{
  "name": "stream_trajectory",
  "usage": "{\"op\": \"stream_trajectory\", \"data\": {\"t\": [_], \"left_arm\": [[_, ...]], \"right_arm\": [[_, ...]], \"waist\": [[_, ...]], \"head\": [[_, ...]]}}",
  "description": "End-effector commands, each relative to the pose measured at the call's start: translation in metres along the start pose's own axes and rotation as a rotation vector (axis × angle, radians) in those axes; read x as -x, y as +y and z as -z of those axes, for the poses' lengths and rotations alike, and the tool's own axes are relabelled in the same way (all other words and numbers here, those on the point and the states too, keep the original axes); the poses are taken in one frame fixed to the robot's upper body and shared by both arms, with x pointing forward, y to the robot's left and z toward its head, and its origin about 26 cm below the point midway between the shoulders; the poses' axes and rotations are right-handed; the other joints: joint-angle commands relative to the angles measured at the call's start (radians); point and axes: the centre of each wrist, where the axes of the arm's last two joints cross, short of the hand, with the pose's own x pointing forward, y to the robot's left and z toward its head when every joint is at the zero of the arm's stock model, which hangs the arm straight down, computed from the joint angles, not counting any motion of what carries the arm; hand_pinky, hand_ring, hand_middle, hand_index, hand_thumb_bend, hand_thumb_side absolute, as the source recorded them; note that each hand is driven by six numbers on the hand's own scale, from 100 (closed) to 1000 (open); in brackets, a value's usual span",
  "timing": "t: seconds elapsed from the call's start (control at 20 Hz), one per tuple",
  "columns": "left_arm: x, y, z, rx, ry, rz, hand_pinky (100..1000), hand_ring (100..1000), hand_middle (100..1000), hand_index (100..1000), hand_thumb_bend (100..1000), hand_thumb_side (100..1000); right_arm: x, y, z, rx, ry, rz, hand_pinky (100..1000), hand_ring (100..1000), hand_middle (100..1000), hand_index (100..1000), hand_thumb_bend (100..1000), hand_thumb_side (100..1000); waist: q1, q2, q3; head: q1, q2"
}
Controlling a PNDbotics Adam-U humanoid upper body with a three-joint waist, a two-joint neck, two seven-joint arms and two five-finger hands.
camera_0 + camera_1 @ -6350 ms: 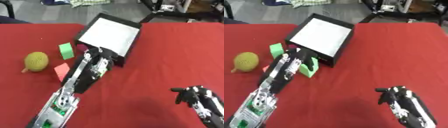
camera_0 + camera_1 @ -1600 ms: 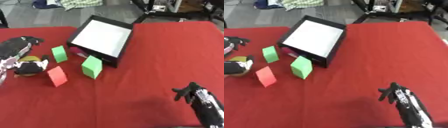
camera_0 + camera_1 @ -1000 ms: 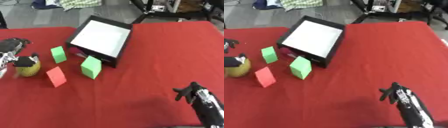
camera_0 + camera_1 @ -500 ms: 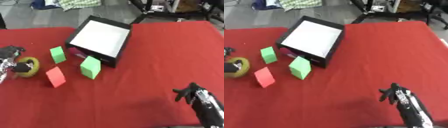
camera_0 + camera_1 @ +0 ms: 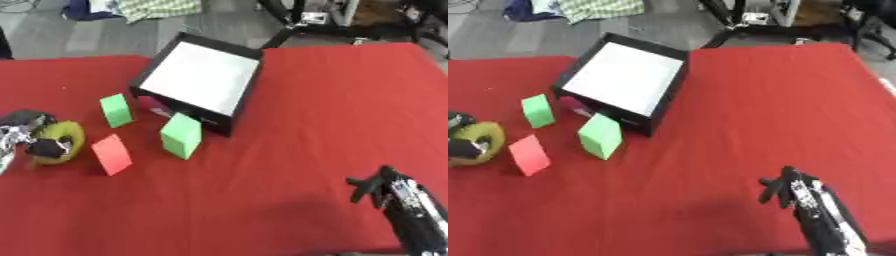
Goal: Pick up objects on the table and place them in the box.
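My left hand (image 5: 33, 140) curls round the yellow-green fruit (image 5: 63, 142) at the table's left edge, gripping it for the carry to the black box (image 5: 199, 82). Two green blocks (image 5: 181, 135) and the red block (image 5: 111, 154) wait beside the box. My right hand (image 5: 390, 187) idles, fingers relaxed, lower right

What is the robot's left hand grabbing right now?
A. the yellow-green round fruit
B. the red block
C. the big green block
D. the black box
A. The left hand is curled around the yellow-green fruit at the table's left edge, while the red block sits beside it untouched.
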Motion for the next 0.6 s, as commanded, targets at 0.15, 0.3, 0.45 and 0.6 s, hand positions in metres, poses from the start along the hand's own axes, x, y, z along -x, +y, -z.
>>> {"op": "stream_trajectory", "data": {"t": [0.15,0.3,0.45,0.6], "left_arm": [[-0.006,0.050,-0.034,-0.279,-0.048,-0.019,477,278,239,455,100,248],[-0.022,0.086,-0.064,-0.435,-0.155,-0.060,464,270,233,453,100,259],[-0.046,0.110,-0.088,-0.538,-0.279,-0.104,488,290,251,475,100,265],[-0.078,0.121,-0.097,-0.569,-0.379,-0.108,513,323,288,512,100,261]], "right_arm": [[-0.004,-0.002,0.000,0.006,-0.012,-0.018,819,451,222,462,100,736],[-0.004,-0.003,-0.001,0.009,-0.012,-0.020,819,451,222,462,100,720],[-0.003,-0.003,-0.002,0.009,-0.010,-0.021,819,451,222,463,100,713],[-0.003,-0.003,-0.002,0.003,-0.010,-0.019,820,451,222,463,100,708]], "waist": [[0.011,-0.030,0.000],[0.011,-0.033,0.001],[0.010,-0.037,-0.001],[0.009,-0.041,-0.007]], "head": [[-0.002,-0.002],[0.000,-0.002],[0.004,-0.002],[0.007,-0.002]]}}
